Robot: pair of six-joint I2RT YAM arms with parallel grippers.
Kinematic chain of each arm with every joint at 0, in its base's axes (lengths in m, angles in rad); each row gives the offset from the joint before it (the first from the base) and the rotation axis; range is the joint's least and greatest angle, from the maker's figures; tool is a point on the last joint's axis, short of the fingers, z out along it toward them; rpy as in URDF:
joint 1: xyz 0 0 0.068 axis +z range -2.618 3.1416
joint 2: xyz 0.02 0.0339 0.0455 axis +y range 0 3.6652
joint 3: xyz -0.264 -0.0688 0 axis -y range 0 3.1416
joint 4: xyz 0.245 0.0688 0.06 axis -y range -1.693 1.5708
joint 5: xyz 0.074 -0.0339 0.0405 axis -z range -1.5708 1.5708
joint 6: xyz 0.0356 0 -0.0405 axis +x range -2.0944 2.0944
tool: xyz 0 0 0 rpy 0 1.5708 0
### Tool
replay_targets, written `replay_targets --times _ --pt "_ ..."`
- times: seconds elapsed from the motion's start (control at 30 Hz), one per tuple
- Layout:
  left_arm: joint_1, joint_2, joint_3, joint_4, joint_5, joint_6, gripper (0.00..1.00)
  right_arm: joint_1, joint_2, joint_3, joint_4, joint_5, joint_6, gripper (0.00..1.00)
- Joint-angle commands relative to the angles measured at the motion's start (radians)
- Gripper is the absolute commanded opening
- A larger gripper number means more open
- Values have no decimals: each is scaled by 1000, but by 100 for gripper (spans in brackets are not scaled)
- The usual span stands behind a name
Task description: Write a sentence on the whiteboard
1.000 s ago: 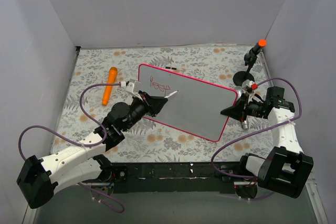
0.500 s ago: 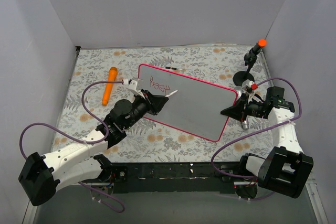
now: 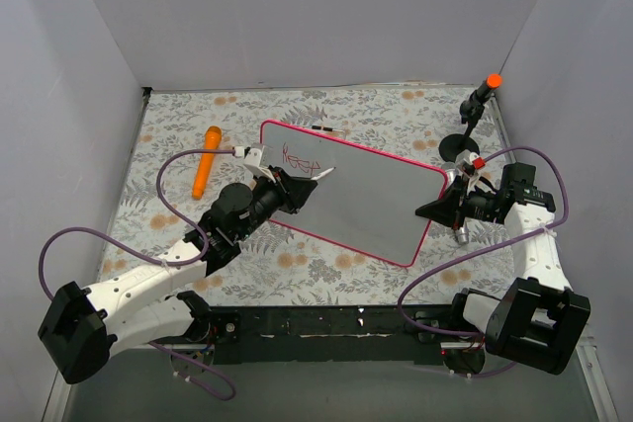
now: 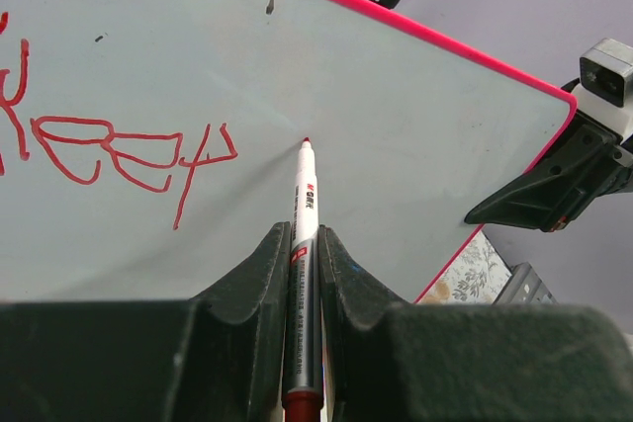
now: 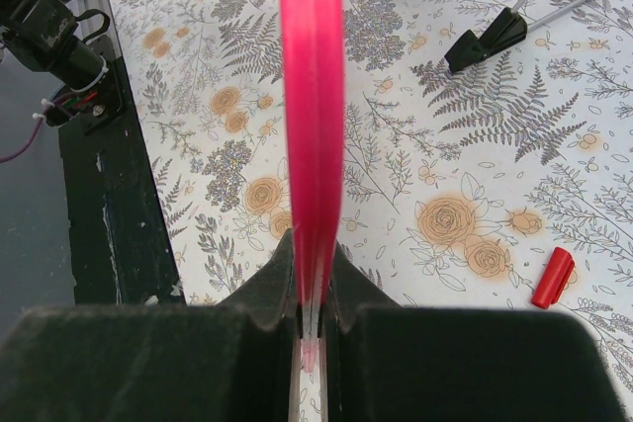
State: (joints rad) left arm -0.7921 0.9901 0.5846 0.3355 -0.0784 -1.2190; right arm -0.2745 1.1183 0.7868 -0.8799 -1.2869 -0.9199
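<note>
Left gripper (image 4: pixel 302 244) is clamped tight on a slim marker pen (image 4: pixel 305 195). The pen's red tip touches the whiteboard (image 4: pixel 415 96) just right of the sentence (image 4: pixel 119 150) (one red handwritten word, reading roughly "Keep"). Right gripper (image 5: pixel 312 264) is closed on the board's pink-red frame at its right end, the frame running edge-on between the jaws.

The board sits slanted across the middle of the table, its written end far and left, its gripped end nearer and right. Under it is a cloth (image 3: pixel 326 111) printed with grey ferns and orange roses, reaching to a black strip (image 3: pixel 326 323) along the near edge. A small red cap (image 5: pixel 552 277) lies on the cloth near the right gripper. An orange pen-like thing (image 3: pixel 207 160) lies left of the board, apart from it. A black stand with an orange tip (image 3: pixel 482 96) rises in the far right corner. Plain pale walls (image 3: pixel 326 17) close the table on the left, far and right sides.
</note>
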Motion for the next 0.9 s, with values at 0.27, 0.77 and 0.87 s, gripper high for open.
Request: replay_targets --times 0.27,0.77,0.87 --pt "30 -1 14 -1 12 18 0 3 -23 2 41 98 -54 1" --pt "33 -19 -26 -41 45 3 0 3 -22 2 41 98 -56 1" --pt "33 -30 -34 -52 48 4 0 3 -25 2 41 98 -56 1"
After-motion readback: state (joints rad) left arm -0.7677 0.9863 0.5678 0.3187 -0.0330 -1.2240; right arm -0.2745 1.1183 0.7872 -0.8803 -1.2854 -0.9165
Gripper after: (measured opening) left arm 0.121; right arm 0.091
